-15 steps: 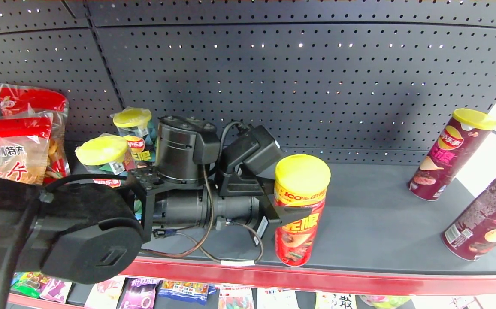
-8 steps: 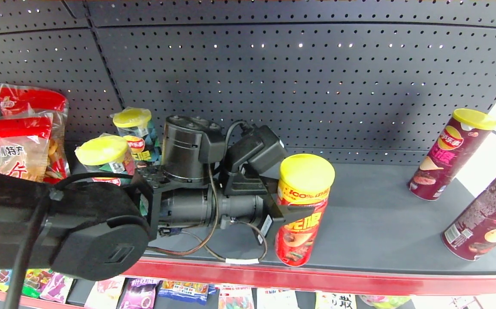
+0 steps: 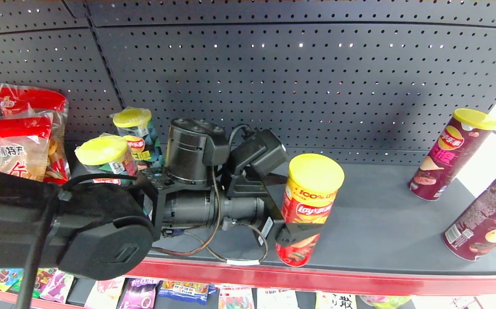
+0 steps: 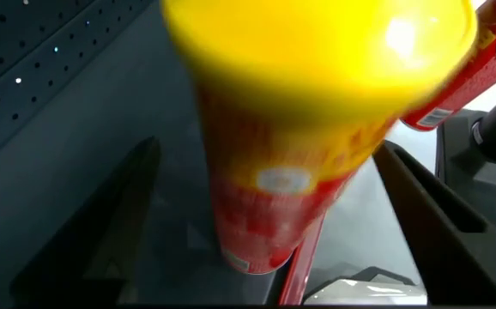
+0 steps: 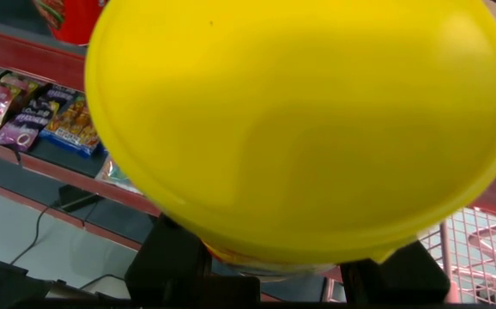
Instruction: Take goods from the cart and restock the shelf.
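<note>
The red can (image 3: 306, 206) stands at the shelf's (image 3: 372, 227) front edge, with open shelf to its right. Its long axis leans rightward. The left gripper (image 4: 265, 150) is spread wide around it. The right gripper (image 5: 287, 266) clasps a yellow-lidded can (image 5: 299, 120).

"What sat on the shelf (image 3: 368, 223)?"

"A red can (image 3: 310, 201) leaned near its front edge. Right of that can stood two purple cans (image 3: 452, 154)."

"And left of it?"

"Two yellow-lidded cans (image 3: 104, 156), then red snack bags (image 3: 16, 146) farther left."
</note>
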Robot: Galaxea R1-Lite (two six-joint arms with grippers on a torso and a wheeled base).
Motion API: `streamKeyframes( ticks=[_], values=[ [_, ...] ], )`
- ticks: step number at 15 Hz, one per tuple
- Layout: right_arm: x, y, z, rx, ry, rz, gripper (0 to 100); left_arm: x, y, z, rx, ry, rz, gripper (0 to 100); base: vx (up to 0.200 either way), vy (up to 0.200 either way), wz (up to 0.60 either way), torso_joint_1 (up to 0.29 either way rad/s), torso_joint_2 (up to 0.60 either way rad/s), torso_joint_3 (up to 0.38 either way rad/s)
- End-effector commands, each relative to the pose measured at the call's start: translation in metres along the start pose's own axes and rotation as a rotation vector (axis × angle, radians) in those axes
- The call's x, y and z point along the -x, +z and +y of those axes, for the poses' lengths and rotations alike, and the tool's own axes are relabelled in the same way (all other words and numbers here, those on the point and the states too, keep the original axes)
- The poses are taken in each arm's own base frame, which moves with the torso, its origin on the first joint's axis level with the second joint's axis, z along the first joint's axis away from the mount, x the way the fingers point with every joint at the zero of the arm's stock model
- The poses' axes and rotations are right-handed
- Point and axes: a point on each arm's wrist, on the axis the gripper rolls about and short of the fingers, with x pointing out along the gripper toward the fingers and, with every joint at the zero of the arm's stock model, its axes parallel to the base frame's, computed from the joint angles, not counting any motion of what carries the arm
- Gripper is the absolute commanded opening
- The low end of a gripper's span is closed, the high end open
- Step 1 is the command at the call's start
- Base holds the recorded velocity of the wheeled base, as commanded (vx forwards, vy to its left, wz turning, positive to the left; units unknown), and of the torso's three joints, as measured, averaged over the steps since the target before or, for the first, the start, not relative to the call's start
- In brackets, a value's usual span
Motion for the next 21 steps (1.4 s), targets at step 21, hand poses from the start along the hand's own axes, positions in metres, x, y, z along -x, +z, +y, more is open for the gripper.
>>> streamKeyframes(
  ticks=[21],
  values=[
    [-0.232,0.192,0.032,0.08,0.389,0.152,0,0.103,-0.023,-0.05,0.073,0.154,0.035,100,0.0,0.0,0.0,0.0,0.0,0.0]
  ],
)
